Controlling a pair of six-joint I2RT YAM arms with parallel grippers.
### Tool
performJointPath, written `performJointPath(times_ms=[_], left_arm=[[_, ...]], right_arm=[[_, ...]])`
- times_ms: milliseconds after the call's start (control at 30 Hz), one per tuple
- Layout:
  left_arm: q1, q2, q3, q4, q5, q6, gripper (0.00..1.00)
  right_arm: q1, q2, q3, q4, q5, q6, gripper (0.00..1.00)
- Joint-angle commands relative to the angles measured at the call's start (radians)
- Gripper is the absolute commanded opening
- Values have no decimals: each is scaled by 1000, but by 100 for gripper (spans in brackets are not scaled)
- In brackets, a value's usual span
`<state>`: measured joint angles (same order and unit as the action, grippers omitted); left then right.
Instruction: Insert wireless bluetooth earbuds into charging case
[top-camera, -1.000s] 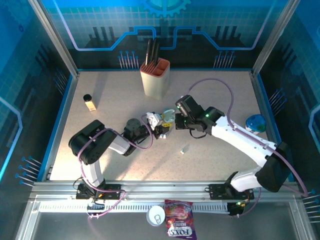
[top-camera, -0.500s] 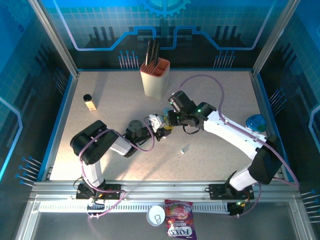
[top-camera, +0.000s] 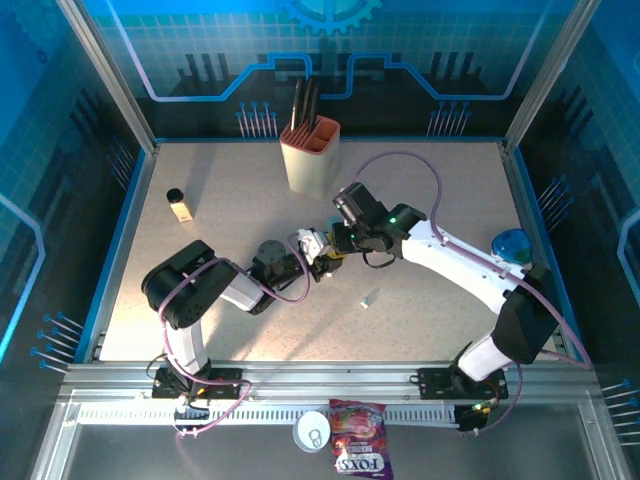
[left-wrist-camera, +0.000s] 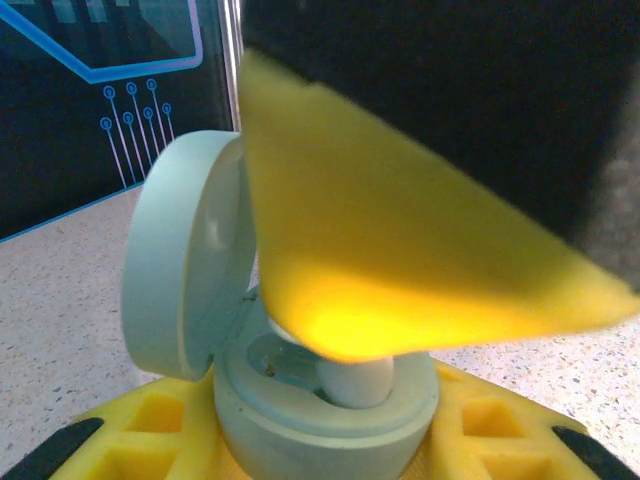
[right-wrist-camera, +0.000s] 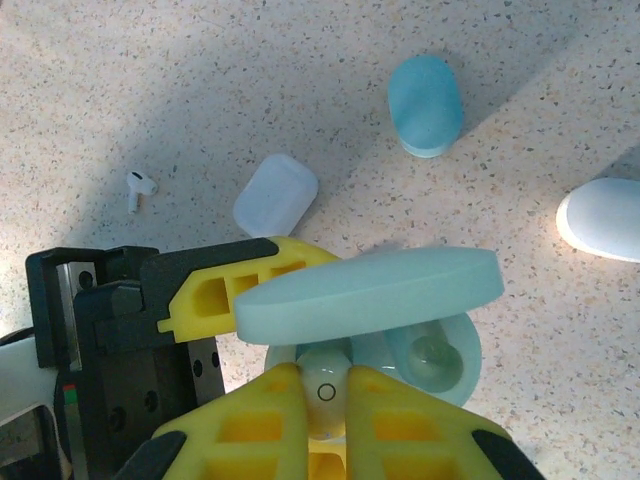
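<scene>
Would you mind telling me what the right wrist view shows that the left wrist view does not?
Right wrist, not left wrist: a loose earbud on the table, a white case, a blue case and a second white case at the frame edge. Left wrist, not right wrist: the enclosure wall with blue line patterns. Both: the open teal case in the left gripper, and the right gripper holding a white earbud at one of its wells.

The right pincer (right-wrist-camera: 322, 372) is yellow, the earbud (right-wrist-camera: 325, 393) white, the case (right-wrist-camera: 440, 362) pale mint, the table (right-wrist-camera: 200, 80) speckled beige.
</scene>
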<state>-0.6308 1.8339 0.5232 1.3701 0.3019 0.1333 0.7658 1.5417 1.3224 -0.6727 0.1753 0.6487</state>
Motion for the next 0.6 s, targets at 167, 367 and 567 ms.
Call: performJointPath(times_ms=[167,367,567], left_arm=[[-6,10,29,31,-15,-6,29],[-3,8,20,32,-20,-10,30],[25,-8,-4,32,-19,-29,30]], right_arm=[[13,8,-1,18,-10,7,29],[-7,-90,-69,58,27,-20,44],[-40,-284,-257,163,12,-35,56]])
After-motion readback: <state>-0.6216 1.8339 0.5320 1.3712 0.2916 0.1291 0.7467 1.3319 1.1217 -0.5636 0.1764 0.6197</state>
